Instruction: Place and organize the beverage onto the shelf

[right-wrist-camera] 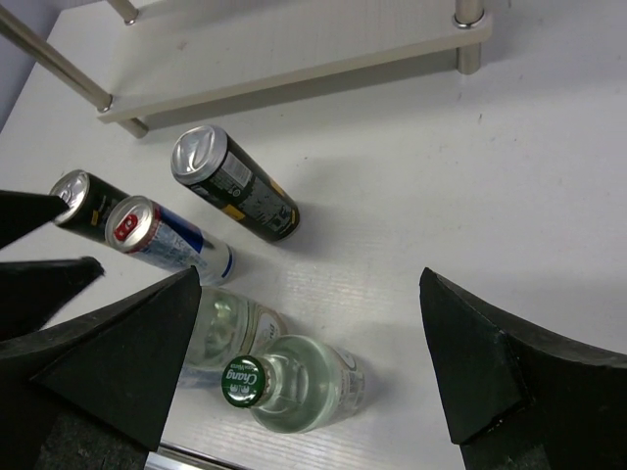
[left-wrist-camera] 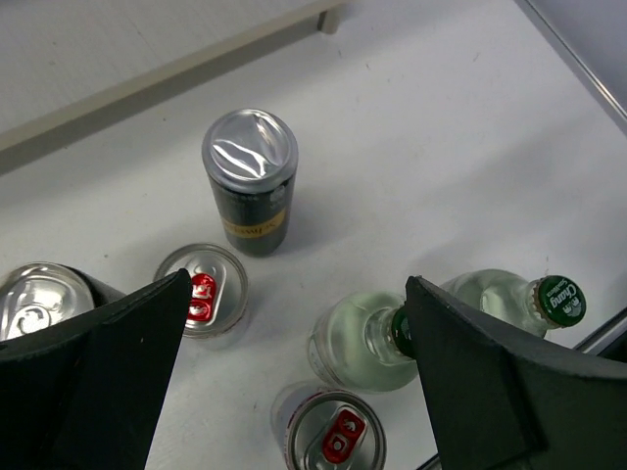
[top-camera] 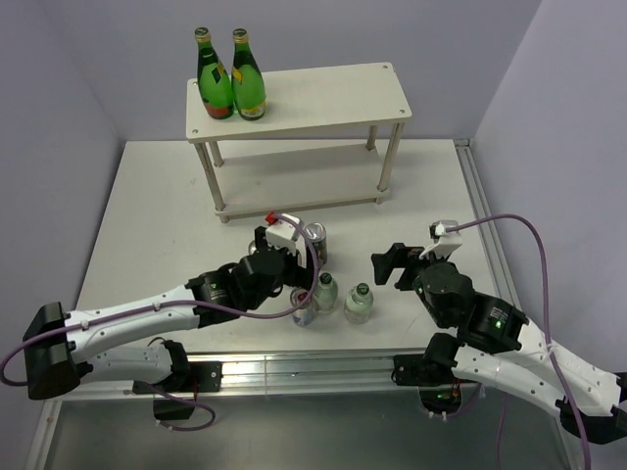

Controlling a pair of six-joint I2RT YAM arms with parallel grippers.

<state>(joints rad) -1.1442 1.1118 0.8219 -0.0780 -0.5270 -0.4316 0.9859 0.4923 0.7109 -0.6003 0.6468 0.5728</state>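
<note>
The six drinks stand in a cluster on the table in front of the shelf (top-camera: 304, 98). My left gripper (top-camera: 286, 269) hovers open and empty over them. Its wrist view shows a black can (left-wrist-camera: 250, 181), a second can top (left-wrist-camera: 39, 299) at the left edge, two silver cans with red tabs (left-wrist-camera: 203, 289) (left-wrist-camera: 331, 436) and two clear green-capped bottles (left-wrist-camera: 358, 343) (left-wrist-camera: 509, 294) around the open left gripper (left-wrist-camera: 298, 284). My right gripper (top-camera: 392, 266) is open and empty, to the right of the cluster. The right wrist view has the nearest bottle (right-wrist-camera: 294, 382) between and below the open right gripper (right-wrist-camera: 310, 277).
Two tall green glass bottles (top-camera: 231, 76) stand on the left end of the shelf's top board. The shelf's lower board (right-wrist-camera: 294, 49) lies beyond the cans. A metal rail (top-camera: 294, 370) runs along the table's near edge, close to the bottles.
</note>
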